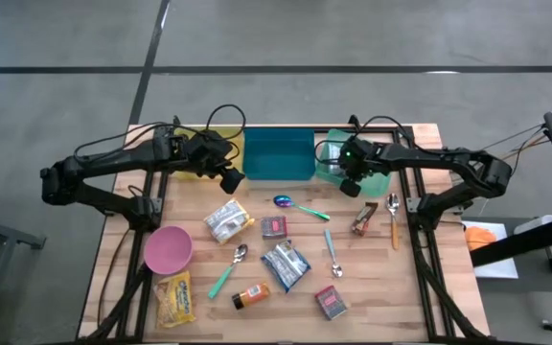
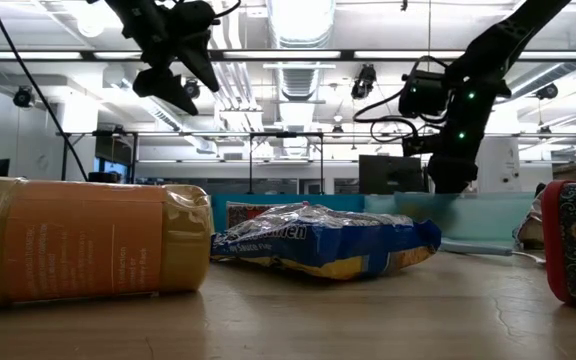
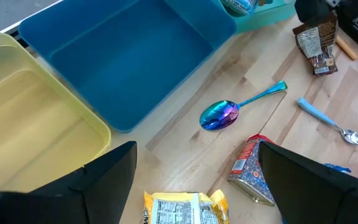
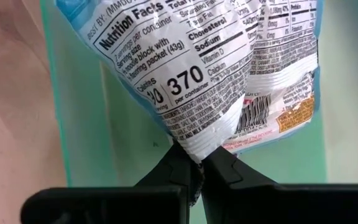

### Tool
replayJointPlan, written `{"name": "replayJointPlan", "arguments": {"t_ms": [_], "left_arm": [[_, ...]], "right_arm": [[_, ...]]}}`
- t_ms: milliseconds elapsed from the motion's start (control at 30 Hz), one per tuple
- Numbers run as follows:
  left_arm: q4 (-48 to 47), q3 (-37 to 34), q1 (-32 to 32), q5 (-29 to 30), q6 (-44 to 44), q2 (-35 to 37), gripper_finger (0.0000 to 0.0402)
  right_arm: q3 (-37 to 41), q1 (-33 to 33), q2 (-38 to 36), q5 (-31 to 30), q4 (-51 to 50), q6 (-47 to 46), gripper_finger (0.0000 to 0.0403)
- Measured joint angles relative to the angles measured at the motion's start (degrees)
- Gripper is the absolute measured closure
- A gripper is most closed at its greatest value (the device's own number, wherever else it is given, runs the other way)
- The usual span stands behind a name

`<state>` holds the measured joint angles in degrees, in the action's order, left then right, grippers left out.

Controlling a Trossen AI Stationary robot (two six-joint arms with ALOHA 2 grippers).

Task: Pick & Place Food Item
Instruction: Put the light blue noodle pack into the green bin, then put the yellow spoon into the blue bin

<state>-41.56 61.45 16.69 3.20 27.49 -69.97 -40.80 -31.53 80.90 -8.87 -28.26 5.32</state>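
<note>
Right wrist view | right tool (image 4: 194,163) clamped on noodle packet (image 4: 216,68) above green bin (image 4: 92,124); left tool (image 3: 194,180) wide, empty

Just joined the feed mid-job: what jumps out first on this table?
The right gripper is shut on the edge of a noodle packet, holding it over the green bin at the table's back right. The left gripper hangs open and empty near the blue bin and yellow bin. In front lie scattered snack packets and spoons, with a pink bowl at front left.
</note>
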Motion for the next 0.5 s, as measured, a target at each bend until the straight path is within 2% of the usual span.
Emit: {"name": "replayJointPlan", "arguments": {"t_ms": [100,367,500], "left_arm": [[0.00,0.00,0.00,0.00,-0.02,0.00,0.0058],[0.00,0.00,0.00,0.01,-0.46,0.00,0.0058],[0.00,0.00,0.00,0.00,-0.63,0.00,0.0058]], "right_arm": [[0.00,0.00,-0.82,0.71,-0.75,-1.25,0.0371],[0.00,-0.05,-6.36,4.77,-4.56,-5.54,0.0263],[0.00,0.00,-9.81,5.93,-8.05,-8.23,0.0230]]}}
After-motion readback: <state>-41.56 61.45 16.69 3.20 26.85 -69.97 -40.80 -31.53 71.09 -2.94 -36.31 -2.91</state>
